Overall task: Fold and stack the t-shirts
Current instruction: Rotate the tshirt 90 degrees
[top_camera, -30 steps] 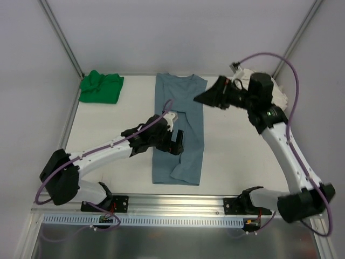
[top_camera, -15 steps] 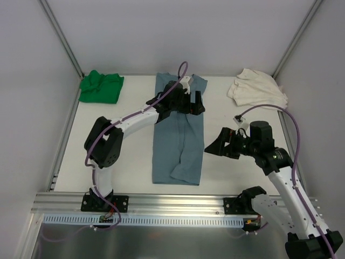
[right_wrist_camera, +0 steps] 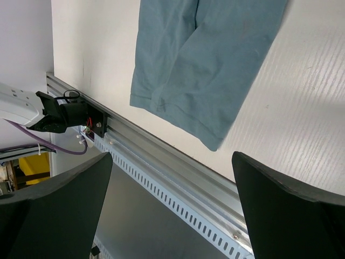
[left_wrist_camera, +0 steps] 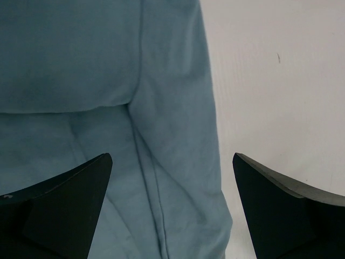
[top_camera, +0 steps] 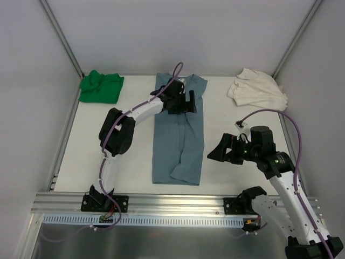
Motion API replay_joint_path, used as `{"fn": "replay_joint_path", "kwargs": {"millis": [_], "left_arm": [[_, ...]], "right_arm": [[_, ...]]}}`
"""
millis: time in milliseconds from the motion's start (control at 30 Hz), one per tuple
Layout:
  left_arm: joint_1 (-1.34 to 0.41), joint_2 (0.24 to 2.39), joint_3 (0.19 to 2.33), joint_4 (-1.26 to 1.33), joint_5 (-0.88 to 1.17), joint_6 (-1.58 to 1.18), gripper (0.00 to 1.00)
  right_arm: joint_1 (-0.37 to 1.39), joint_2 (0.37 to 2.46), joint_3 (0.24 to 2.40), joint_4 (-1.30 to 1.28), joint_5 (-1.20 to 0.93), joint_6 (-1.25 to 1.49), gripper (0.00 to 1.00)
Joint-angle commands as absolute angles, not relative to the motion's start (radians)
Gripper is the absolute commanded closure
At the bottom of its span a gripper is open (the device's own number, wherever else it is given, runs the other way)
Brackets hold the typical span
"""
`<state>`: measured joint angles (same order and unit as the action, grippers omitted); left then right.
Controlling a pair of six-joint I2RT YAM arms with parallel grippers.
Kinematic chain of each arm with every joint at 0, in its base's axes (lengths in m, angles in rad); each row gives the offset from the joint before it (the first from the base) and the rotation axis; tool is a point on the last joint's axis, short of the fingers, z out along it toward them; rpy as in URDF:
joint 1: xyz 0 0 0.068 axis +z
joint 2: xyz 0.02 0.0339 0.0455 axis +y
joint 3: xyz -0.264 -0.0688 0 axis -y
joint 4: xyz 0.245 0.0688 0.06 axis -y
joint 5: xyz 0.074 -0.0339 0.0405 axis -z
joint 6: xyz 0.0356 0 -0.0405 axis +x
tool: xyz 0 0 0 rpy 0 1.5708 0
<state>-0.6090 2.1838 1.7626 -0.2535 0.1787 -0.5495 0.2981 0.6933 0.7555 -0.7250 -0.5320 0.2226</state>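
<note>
- Jaws on left arm [top_camera: 143, 110]: spread wide and empty, black wedge tips hanging over the far end of the blue tee [top_camera: 180, 140], close to its right edge.
- Jaws on right arm [top_camera: 283, 175]: equally wide, holding nothing, above bare counter [top_camera: 140, 167] just right of the tee's near half.
- Mid-counter: blue tee is soft matte knit, folded into a long narrow strip, creased lengthwise, near hem rumpled.
- Far left corner: green tee [top_camera: 99, 89], a bunched heap.
- Far right corner: white tee [top_camera: 257, 90], crumpled cream cloth.
- Near edge: rail [top_camera: 172, 202], slotted ribbed metal.
</note>
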Motion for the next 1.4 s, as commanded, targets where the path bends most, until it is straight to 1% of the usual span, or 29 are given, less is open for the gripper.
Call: {"fn": "replay_joint_path", "kwargs": {"millis": [0, 400, 700, 967, 1367], "left_arm": [[-0.584, 2.175, 1.773, -0.305, 0.164, -0.591, 0.02], [-0.568, 2.282, 1.807, -0.256, 0.248, -0.643, 0.03], [-0.563, 2.312, 1.813, -0.209, 0.271, -0.661, 0.04], [-0.563, 2.348, 1.885, -0.219, 0.301, -0.686, 0.08], [-0.563, 2.368, 1.921, -0.213, 0.314, -0.702, 0.08]], "right_arm": [[0.295, 0.707, 0.798, -0.742, -0.514, 0.19, 0.01], [0.29, 0.732, 0.793, -0.744, -0.494, 0.184, 0.01], [0.285, 0.779, 0.805, -0.733, -0.497, 0.172, 0.01], [0.279, 0.801, 0.804, -0.73, -0.494, 0.158, 0.01], [0.273, 0.818, 0.778, -0.709, -0.499, 0.16, 0.01]]}}
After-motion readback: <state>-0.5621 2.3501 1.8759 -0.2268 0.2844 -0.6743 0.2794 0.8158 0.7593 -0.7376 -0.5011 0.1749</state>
